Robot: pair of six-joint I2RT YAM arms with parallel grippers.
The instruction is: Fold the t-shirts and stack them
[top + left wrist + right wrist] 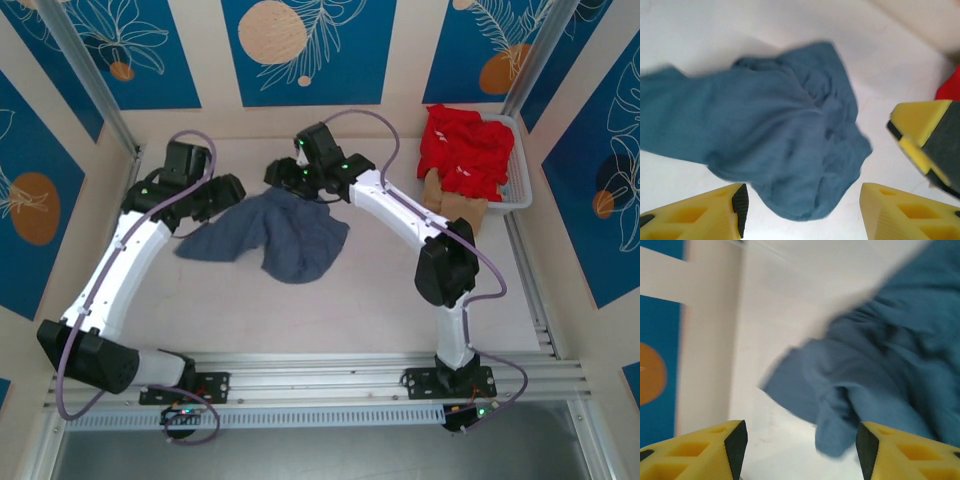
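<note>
Pale desk [380, 300] carries the crumpled blue-grey t-shirt [285, 235] well below the left pincer [802, 205] and right pincer [797, 440], both released wide, likely poised to spread it flat, while red t-shirts [465, 150] wait in the basket [520, 195] beyond the right pincer.

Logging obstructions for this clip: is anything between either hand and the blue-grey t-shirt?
Nothing visible: the left hand and right hand hang open high above the blue-grey t-shirt, its cloth in plain sight between their fingers.
</note>
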